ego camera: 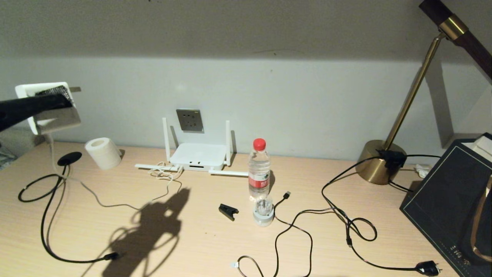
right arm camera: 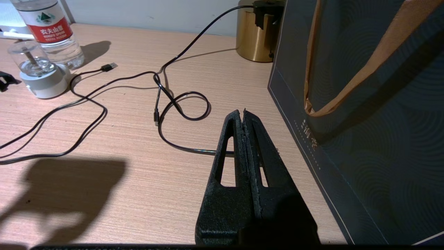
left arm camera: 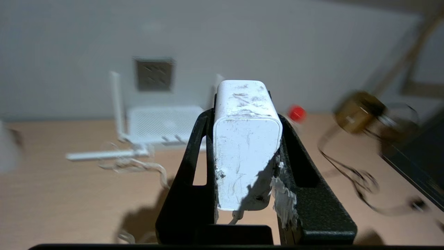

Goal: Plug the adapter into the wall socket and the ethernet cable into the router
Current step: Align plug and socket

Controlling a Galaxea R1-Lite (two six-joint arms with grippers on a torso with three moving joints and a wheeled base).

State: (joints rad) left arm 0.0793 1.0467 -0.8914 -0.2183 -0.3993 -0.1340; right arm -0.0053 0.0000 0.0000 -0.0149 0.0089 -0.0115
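In the head view, the adapter is held aloft at the far left by the left pincer, well above the desk, its thin white cord hanging down to the surface. The wall socket is set in the wall just above the router, which stands against the wall with two antennas upright. The ethernet cable lies looped on the desk at the left.

In the left wrist view, the adapter is seen clamped between the black fingers of the left pincer, with the wall socket and router blurred beyond.

In the right wrist view, the right pincer is seen clenched on nothing, poised over the desk beside a dark paper bag.
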